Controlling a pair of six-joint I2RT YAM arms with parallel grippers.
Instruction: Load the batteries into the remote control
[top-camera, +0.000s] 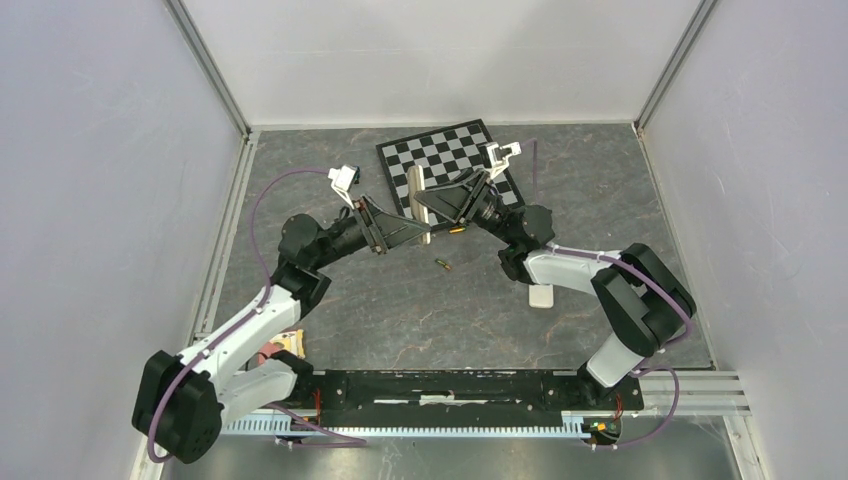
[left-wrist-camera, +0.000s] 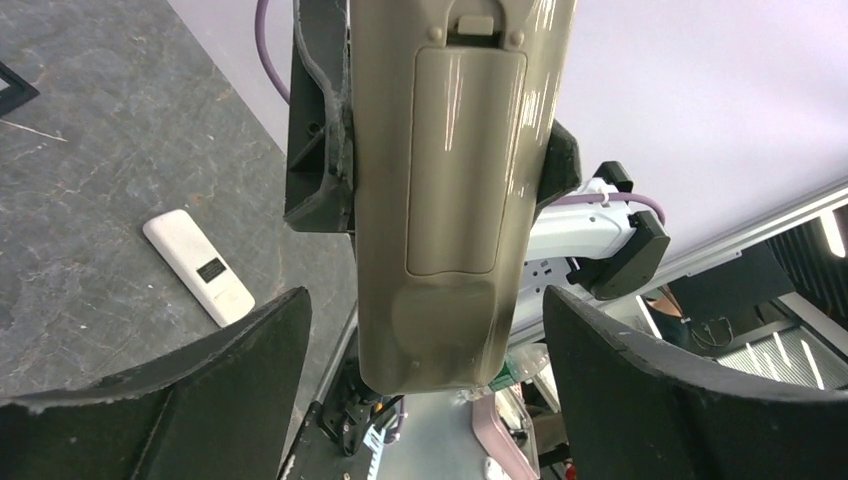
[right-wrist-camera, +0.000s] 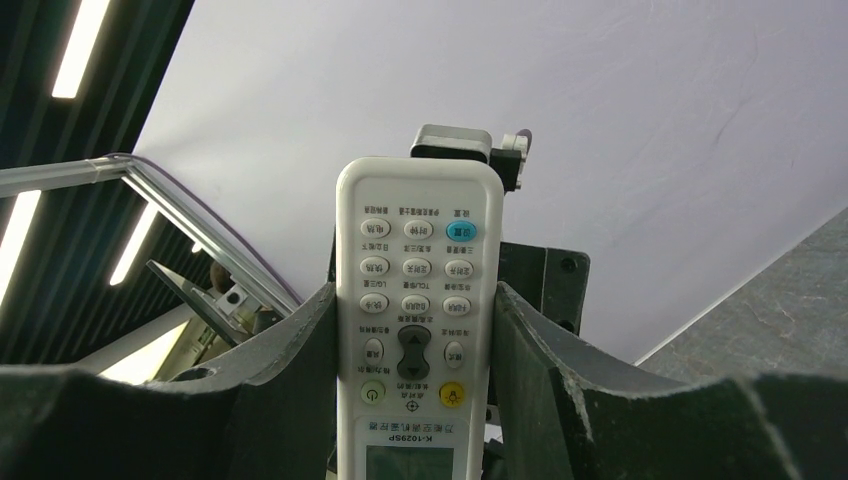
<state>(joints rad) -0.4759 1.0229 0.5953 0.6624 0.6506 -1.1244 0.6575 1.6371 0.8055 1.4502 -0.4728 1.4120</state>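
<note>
Pinching the remote control (right-wrist-camera: 415, 240) in your right gripper (right-wrist-camera: 413, 300), you next need the spread left gripper (left-wrist-camera: 425, 300) to work off its seemingly shut back cover (left-wrist-camera: 465, 160).

You're in a robotics lab cell, not a home. Plain white panels (top-camera: 100, 150) box in your bench on three sides, held by aluminium posts (top-camera: 205, 60). A checkerboard (top-camera: 445, 150) lies on the grey tabletop (top-camera: 400, 310), and a slotted cable duct (top-camera: 450, 428) runs along the near edge. Long strip lights (right-wrist-camera: 80, 45) hang overhead on a dark open ceiling.
</note>
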